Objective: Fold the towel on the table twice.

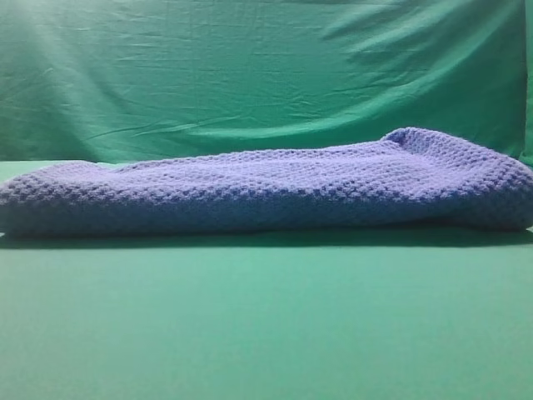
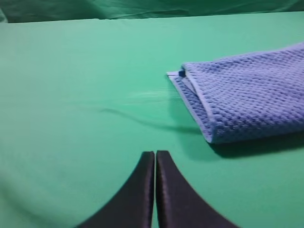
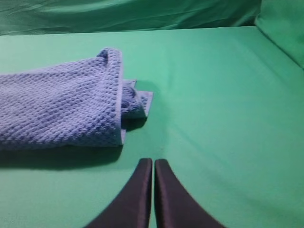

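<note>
From the high view, the towel [image 1: 266,187] lies folded in a long band across the far half of the table [image 1: 266,325], with the green backdrop [image 1: 250,67] behind it. At the left wrist, the left gripper [image 2: 155,154] is pressed closed, empty, the towel's layered end up to its right. At the right wrist, the right gripper [image 3: 153,162] is likewise closed on nothing, the towel's other end to its upper left.

Smooth black tapering fingers [image 2: 142,190]
</note>
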Controlling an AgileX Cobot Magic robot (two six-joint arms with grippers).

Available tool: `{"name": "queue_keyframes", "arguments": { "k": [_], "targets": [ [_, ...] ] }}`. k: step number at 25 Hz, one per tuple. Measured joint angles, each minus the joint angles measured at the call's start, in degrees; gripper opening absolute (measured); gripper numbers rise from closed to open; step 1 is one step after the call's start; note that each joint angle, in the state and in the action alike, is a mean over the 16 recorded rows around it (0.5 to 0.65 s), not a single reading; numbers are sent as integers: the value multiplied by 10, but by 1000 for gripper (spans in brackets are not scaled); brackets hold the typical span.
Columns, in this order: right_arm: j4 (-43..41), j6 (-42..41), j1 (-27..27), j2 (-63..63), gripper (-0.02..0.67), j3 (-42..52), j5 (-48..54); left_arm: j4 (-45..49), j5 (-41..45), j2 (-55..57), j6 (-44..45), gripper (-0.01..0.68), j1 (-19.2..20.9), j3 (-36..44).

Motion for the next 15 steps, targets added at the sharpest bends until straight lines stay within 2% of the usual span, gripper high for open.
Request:
{"name": "queue_keyframes", "arguments": {
  "k": [7, 15],
  "targets": [
    [0, 0, -48, 0, 0, 0, 0, 0, 0, 0, 0, 0, 51, 0],
    [0, 0, -61, 0, 0, 0, 0, 0, 0, 0, 0, 0, 60, 0]
  ]
}}
